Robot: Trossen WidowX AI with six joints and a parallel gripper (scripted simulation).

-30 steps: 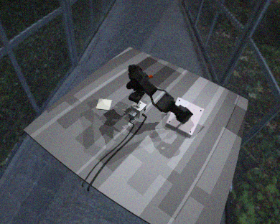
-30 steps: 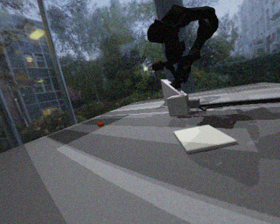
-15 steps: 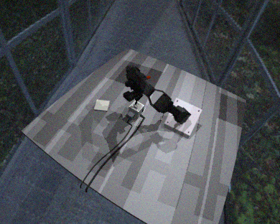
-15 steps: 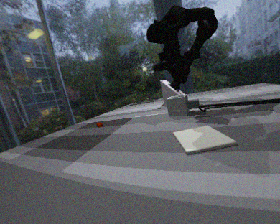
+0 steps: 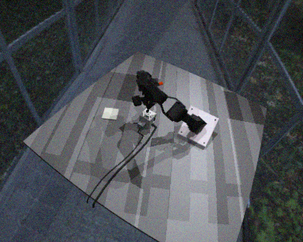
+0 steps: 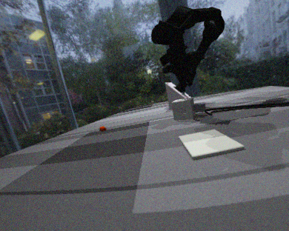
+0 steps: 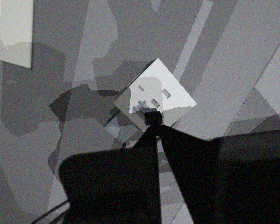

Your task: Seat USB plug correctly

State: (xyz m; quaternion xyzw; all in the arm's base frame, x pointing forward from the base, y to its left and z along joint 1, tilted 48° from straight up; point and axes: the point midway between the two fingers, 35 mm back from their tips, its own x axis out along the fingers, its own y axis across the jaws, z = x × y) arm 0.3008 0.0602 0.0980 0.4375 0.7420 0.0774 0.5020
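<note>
The white power cube (image 5: 150, 115) (image 6: 182, 109) (image 7: 178, 96) stands on the table, with several slots in its top face. My gripper (image 5: 148, 108) (image 6: 183, 89) (image 7: 156, 130) is above it, fingers pointing down, shut on the small dark USB plug (image 7: 153, 117). The plug is over the near corner of the cube's top in the wrist view. A small bluish metallic patch shows beside it on the cube's top. The fingers and the plug body hide the socket, so how far the plug is in, or whether it is clear, cannot be told.
Dark cables (image 5: 120, 162) (image 6: 250, 106) run from beside the cube over the table's edge. A pale square tile (image 5: 110, 113) (image 6: 211, 144) (image 7: 11, 32) lies to one side. A small red object (image 5: 161, 83) (image 6: 102, 129) lies farther off. The arm's base stands on a white plate (image 5: 211, 122).
</note>
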